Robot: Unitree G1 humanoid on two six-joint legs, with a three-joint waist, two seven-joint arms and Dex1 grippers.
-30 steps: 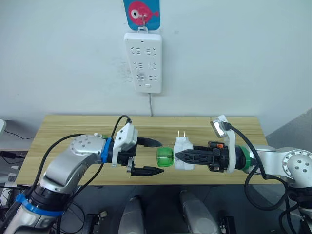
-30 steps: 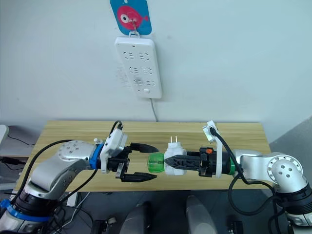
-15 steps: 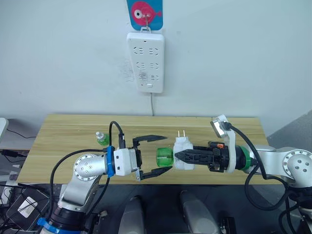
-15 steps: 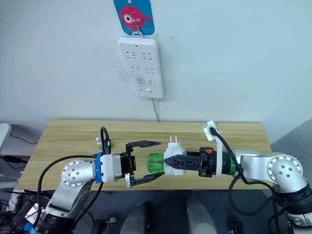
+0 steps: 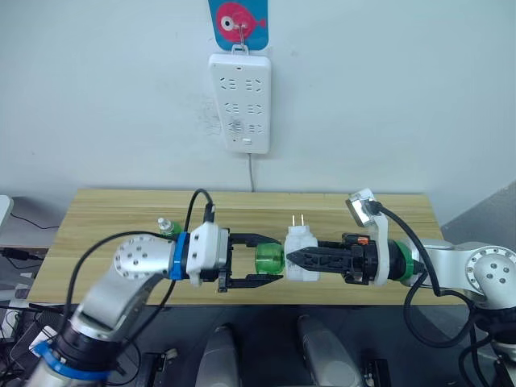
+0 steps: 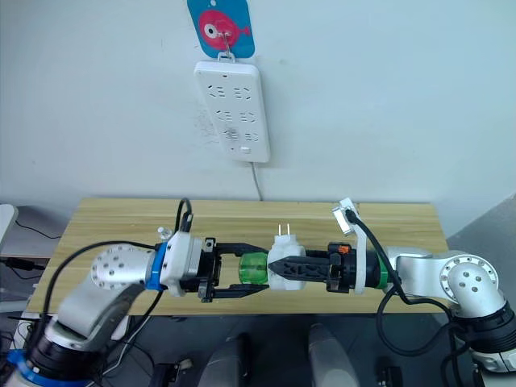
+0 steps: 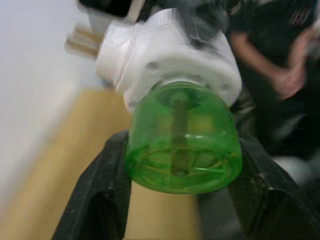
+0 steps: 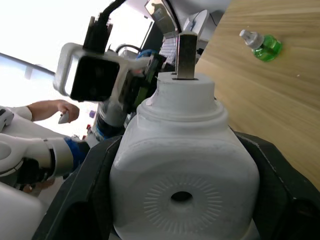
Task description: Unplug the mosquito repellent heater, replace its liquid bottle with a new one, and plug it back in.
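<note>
The mosquito repellent heater (image 5: 301,246) is a small white unit with its two prongs pointing up. It hangs in the air over the table's front edge. My right gripper (image 5: 292,258) is shut on it from the right. A green liquid bottle (image 5: 270,260) sticks out of the heater's left side. My left gripper (image 5: 280,260) reaches in from the left, its two black fingers (image 7: 107,190) pressed against the bottle's sides. The right wrist view shows the heater's round vent hole (image 8: 181,197) close up. A second green bottle (image 5: 166,226) with a white cap lies on the table behind my left arm.
A long white power strip (image 5: 241,101) hangs on the wall above the wooden table (image 5: 363,205), under a blue hook with a pink fish (image 5: 239,18). Its cord drops behind the table. A person's arm (image 8: 47,108) shows in the right wrist view.
My left gripper has moved right over the green bottle and its fingers have narrowed from wide open onto the bottle's sides. The right gripper and heater have stayed put.
</note>
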